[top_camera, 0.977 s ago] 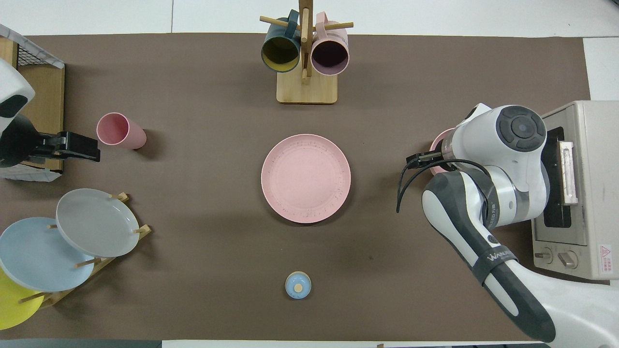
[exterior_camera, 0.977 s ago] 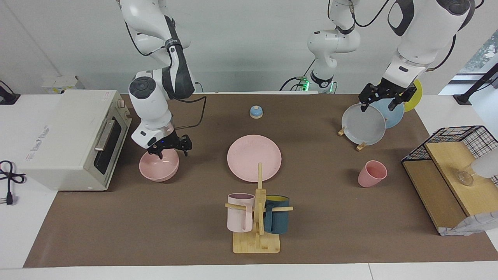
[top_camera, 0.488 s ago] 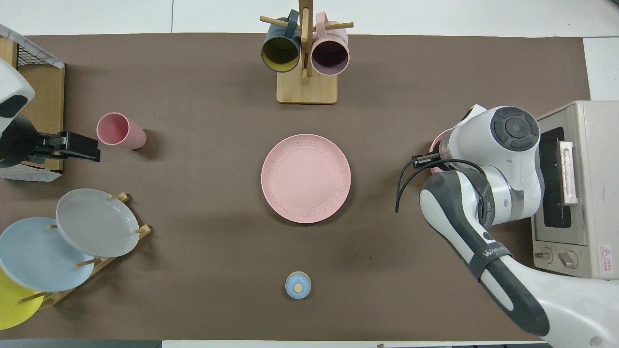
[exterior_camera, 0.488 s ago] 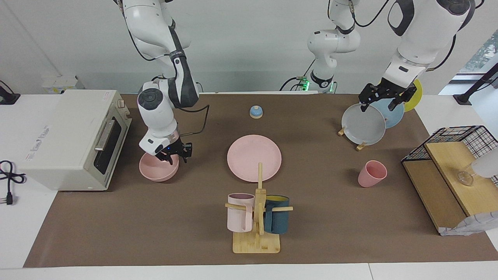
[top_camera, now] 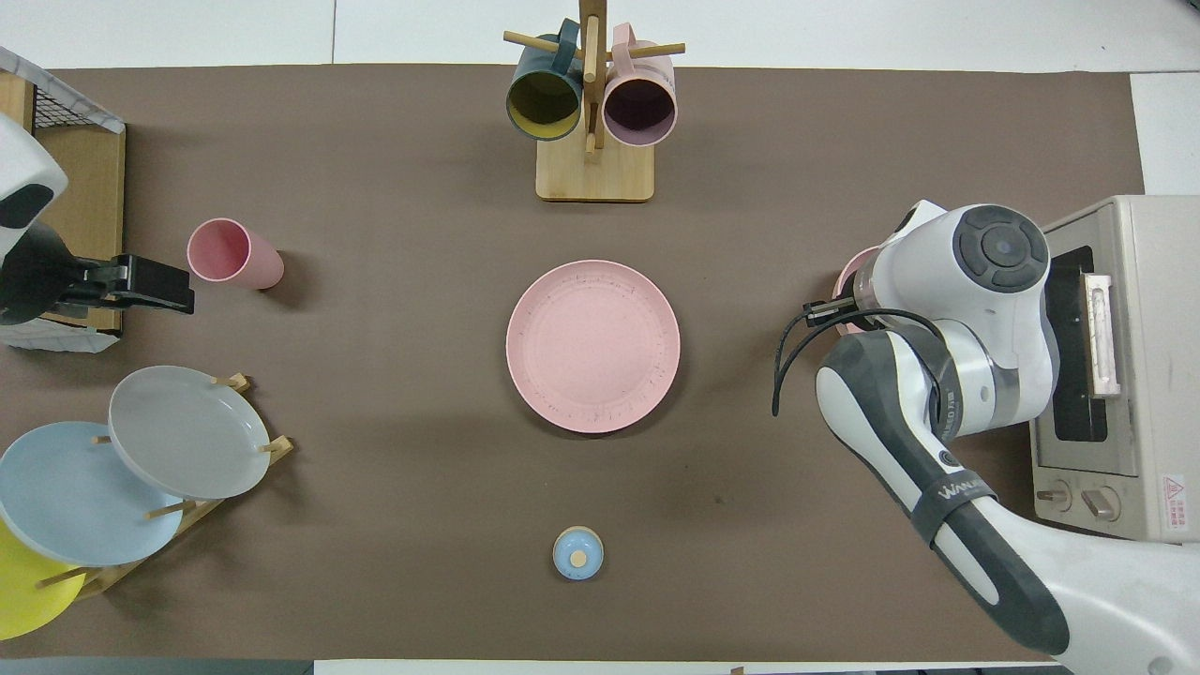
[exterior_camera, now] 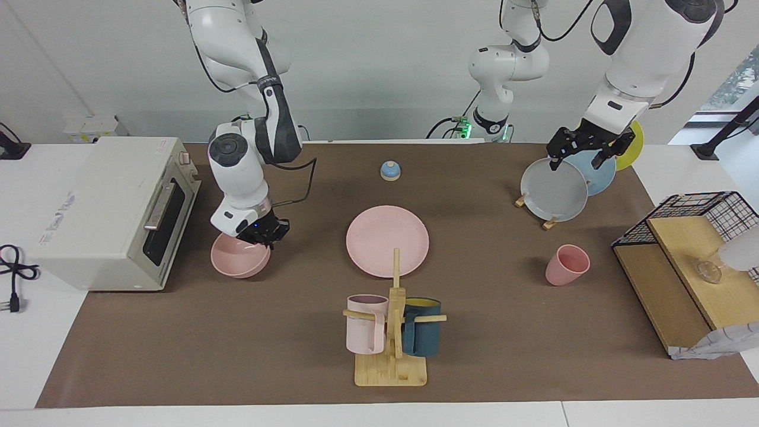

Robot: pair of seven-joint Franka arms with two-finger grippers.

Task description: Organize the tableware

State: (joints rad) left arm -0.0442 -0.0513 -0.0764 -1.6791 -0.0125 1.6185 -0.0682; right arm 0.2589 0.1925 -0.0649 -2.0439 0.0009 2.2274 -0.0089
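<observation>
The pink plate (exterior_camera: 387,240) lies flat at the middle of the table and also shows in the overhead view (top_camera: 592,345). The pink bowl (exterior_camera: 234,261) sits in front of the toaster oven; in the overhead view only a sliver of the bowl (top_camera: 847,281) shows under the right arm. My right gripper (exterior_camera: 264,234) is shut on the bowl's rim on the side toward the plate. The pink cup (exterior_camera: 566,265) stands toward the left arm's end (top_camera: 232,253). My left gripper (exterior_camera: 584,157) hangs open in the air near the pink cup, empty (top_camera: 164,286).
A toaster oven (exterior_camera: 107,207) stands at the right arm's end. A mug tree (exterior_camera: 394,332) with two handled mugs stands farther from the robots than the plate. A rack with grey, blue and yellow plates (exterior_camera: 554,193), a wire shelf (exterior_camera: 682,255) and a blue bell (exterior_camera: 390,171) also stand here.
The right gripper's fingers have closed from wide open onto the bowl's rim. The left arm has not moved.
</observation>
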